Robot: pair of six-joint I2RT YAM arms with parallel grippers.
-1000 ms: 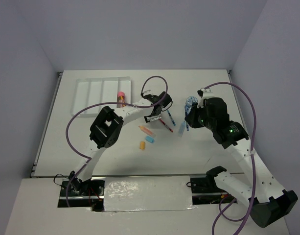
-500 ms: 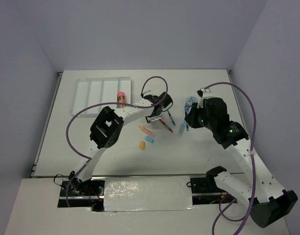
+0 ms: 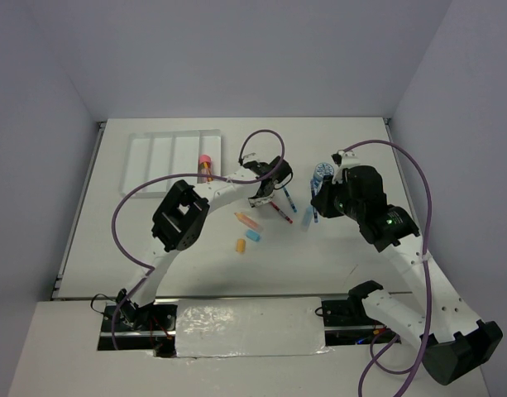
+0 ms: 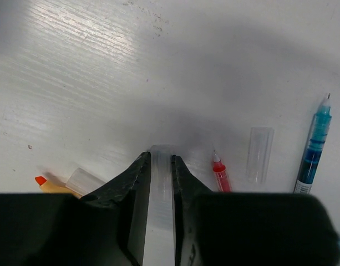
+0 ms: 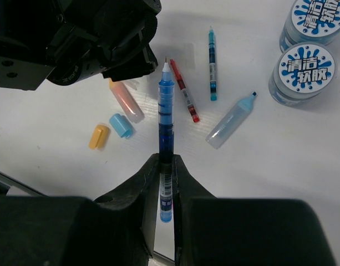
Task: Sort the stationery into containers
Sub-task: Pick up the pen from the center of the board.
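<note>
My left gripper (image 4: 160, 158) is shut on a clear pen cap (image 4: 160, 188), low over the table beside a red pen (image 4: 220, 176), a second clear cap (image 4: 259, 154) and a teal pen (image 4: 314, 147). My right gripper (image 5: 166, 160) is shut on a dark blue pen (image 5: 166, 116), held above the table. Below it lie the red pen (image 5: 184, 91), the teal pen (image 5: 212, 65), a pale blue tube (image 5: 229, 122), orange (image 5: 99, 136) and light-blue (image 5: 121, 125) marker caps and two blue-lidded tubs (image 5: 303, 72). The white tray (image 3: 166, 161) holds a pink-capped orange piece (image 3: 205, 164).
An orange-pink marker with a clear barrel (image 5: 125, 98) lies next to the marker caps. In the top view the left gripper (image 3: 261, 193) and right gripper (image 3: 323, 198) work close together over the table's middle. The tray sits at the far left.
The left gripper has shifted very slightly near the pens. The right arm has held still with the blue pen.
</note>
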